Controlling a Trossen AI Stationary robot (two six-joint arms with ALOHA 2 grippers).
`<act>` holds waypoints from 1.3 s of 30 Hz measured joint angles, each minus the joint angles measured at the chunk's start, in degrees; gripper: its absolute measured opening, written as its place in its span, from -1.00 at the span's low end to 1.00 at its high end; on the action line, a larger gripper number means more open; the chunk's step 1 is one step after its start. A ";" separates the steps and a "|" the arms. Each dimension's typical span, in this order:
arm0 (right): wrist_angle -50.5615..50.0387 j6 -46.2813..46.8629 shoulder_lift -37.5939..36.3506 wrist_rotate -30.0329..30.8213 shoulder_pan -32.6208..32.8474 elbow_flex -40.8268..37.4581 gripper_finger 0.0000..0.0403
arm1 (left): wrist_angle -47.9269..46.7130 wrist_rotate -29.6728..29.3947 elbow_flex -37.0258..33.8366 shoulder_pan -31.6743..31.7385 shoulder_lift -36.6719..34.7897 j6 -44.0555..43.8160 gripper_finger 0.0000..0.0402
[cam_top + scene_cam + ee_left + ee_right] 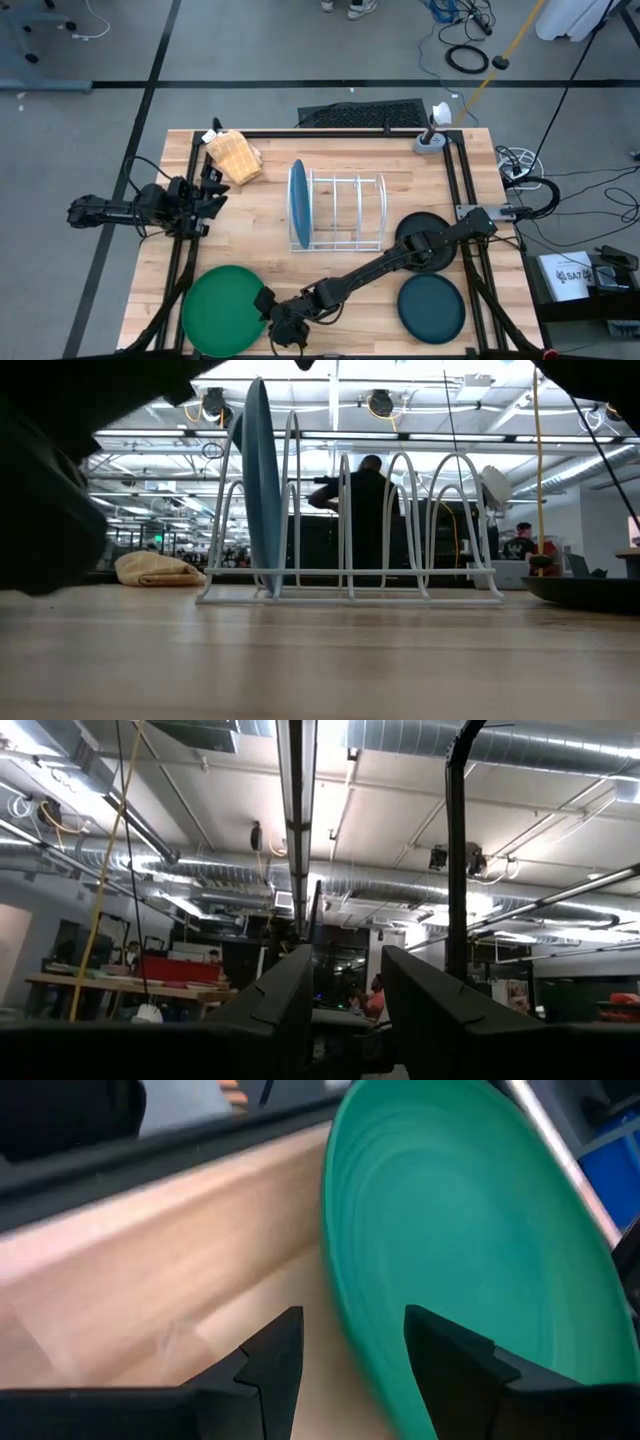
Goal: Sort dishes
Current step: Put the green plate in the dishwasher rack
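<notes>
The large green plate (222, 310) lies flat at the table's near left. My right gripper (268, 312) is at the plate's right rim, low over the table. In the right wrist view it (350, 1320) is open, one finger over the plate (470, 1230) and one over the wood outside it. The light blue plate (298, 203) stands on edge in the white rack's (345, 212) left slot. The black plate (425, 240) and the dark teal plate (432, 307) lie flat at the right. My left gripper (213, 195) is open and empty at the left edge. My right gripper has its fingers on either side of the green plate's right rim (345, 1335), coming from the table's right. I cannot tell whether either finger touches the rim. The plate lies on the table.
A tan cloth (233, 157) lies at the far left, behind my left gripper. My right arm (400, 258) stretches across the black plate. The rack has several free slots to the right of the blue plate (262, 480). A person shows in the room behind the rack (372, 510).
</notes>
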 joint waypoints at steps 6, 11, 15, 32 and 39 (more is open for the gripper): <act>0.03 1.65 0.03 -0.07 -0.10 0.02 -0.28 | 0.00 -0.14 0.00 -0.02 0.01 0.03 -0.34; 2.47 3.54 1.49 -0.52 -0.10 0.11 -0.50 | 0.03 -0.16 0.00 -0.02 0.00 0.02 -0.34; 3.20 4.39 1.68 -1.39 -0.12 0.09 -0.58 | 0.04 -0.30 0.00 -0.01 -0.01 -0.10 -0.34; 0.29 10.43 1.57 -2.57 -0.61 0.09 -0.97 | 0.09 -0.56 0.00 0.00 -0.01 -0.35 -0.34; -1.60 9.80 0.75 -0.41 -0.39 0.06 -0.98 | 0.35 -0.55 0.00 -0.02 -0.01 -0.51 -0.34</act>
